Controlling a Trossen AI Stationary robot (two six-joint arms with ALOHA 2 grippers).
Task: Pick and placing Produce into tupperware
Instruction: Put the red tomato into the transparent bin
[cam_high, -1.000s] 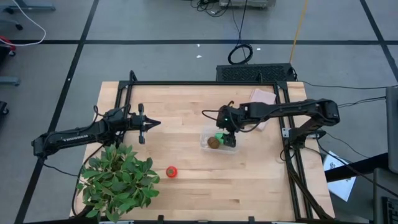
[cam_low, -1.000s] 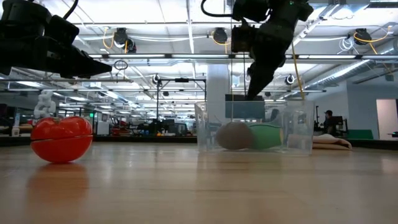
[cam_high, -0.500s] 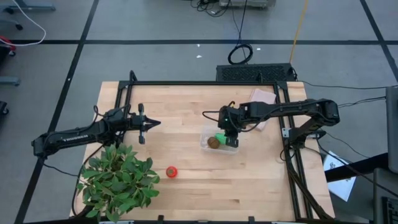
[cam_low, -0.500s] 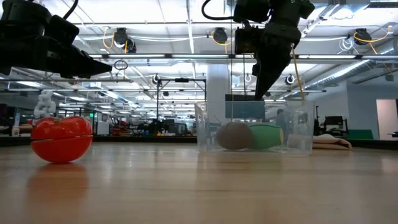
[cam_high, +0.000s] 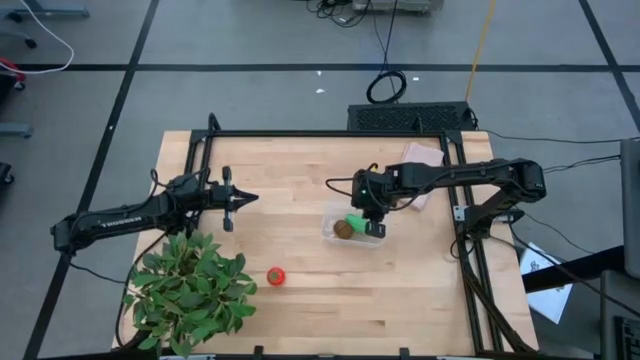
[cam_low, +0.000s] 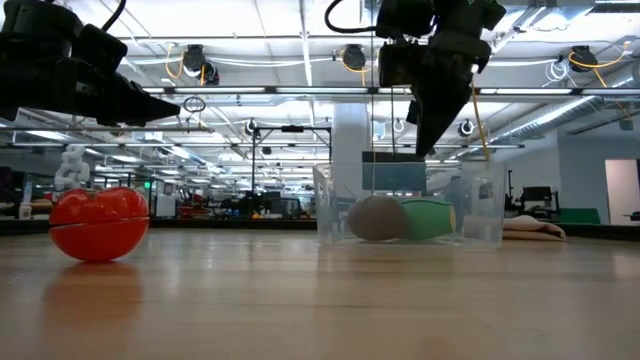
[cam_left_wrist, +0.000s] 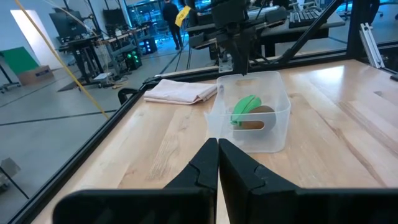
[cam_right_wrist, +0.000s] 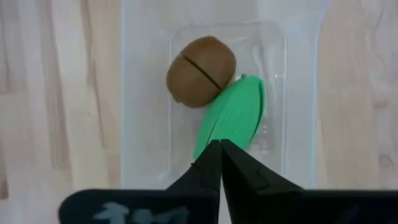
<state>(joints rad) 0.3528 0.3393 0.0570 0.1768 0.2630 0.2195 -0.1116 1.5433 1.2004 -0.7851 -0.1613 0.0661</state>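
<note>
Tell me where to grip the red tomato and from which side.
Grip the red tomato across its round middle, coming straight down from above. It sits alone on bare table, beside the leafy plant, so a top approach likely avoids the leaves. The left gripper is nearest.

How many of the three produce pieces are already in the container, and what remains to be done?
Two are in: the brown kiwi and the green piece lie touching inside the clear container. The right gripper hangs above them, shut and empty; nothing is in hand. The left gripper waits shut over the table's left part. The red tomato is left, on the wood beside the leafy plant.
</note>
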